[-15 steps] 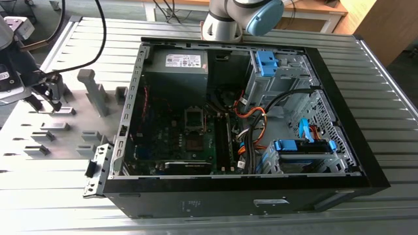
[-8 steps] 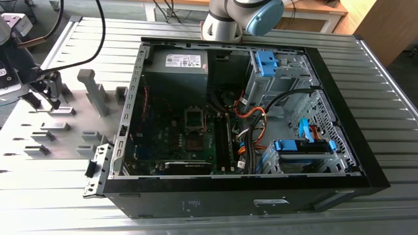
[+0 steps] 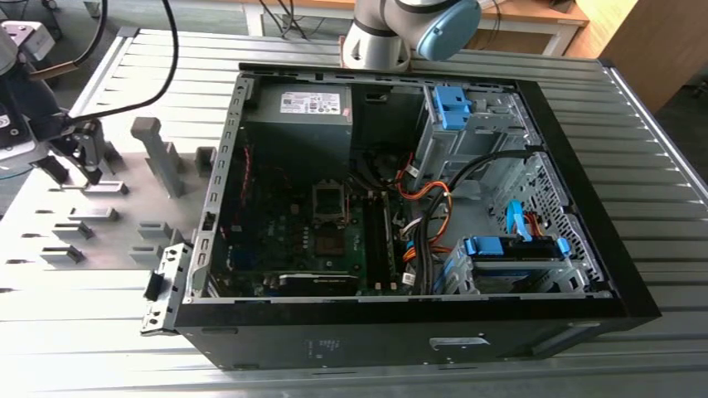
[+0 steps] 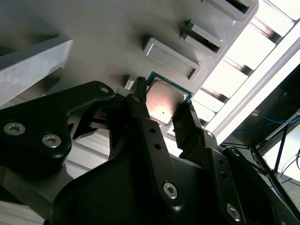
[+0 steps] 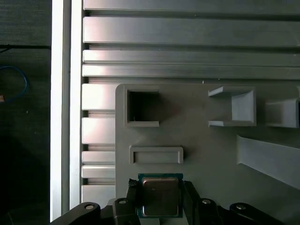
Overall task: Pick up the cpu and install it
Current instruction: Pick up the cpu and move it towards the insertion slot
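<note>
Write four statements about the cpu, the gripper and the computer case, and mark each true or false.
1. The cpu sits between the fingers of the gripper. True.
2. The cpu is inside the computer case. False: it is over the grey plate, outside the case.
3. The computer case lies open, boards and cables showing. True.
4. The grey plate lies at the exterior view's right of the case. False: it lies at its left.

Exterior view: elevated and distant, looking obliquely down on the open computer case [image 3: 387,323] and the holder plate [image 3: 122,195] at the exterior view's left. Both wrist views: close over that plate, sharing the cpu [image 5: 160,200] at the gripper [image 5: 161,187]; first vertical, second oblique.
</note>
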`<state>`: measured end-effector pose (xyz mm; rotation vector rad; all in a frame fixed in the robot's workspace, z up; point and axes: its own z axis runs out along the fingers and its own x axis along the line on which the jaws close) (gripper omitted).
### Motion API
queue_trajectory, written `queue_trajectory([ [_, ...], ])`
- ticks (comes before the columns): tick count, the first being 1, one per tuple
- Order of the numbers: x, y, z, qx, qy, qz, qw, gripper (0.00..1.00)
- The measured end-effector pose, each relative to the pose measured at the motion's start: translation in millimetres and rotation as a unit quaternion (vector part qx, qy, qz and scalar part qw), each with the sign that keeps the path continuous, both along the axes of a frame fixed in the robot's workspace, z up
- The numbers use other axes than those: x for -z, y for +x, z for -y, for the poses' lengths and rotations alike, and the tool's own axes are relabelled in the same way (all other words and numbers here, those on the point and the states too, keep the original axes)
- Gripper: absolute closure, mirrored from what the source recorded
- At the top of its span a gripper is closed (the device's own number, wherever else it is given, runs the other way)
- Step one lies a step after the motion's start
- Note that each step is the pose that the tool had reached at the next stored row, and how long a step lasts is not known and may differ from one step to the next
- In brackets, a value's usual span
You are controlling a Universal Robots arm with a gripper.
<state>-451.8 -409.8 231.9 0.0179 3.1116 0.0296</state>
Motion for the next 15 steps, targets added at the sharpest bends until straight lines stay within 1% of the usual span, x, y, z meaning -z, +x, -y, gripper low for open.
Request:
queue_trajectory([
  [4, -4.0, 0.0, 0.0, 0.000, 0.0001, 0.0001, 1.00000, 0.53],
  [15, -20.4, 0.0, 0.0, 0.000, 0.0001, 0.0001, 1.00000, 0.53],
])
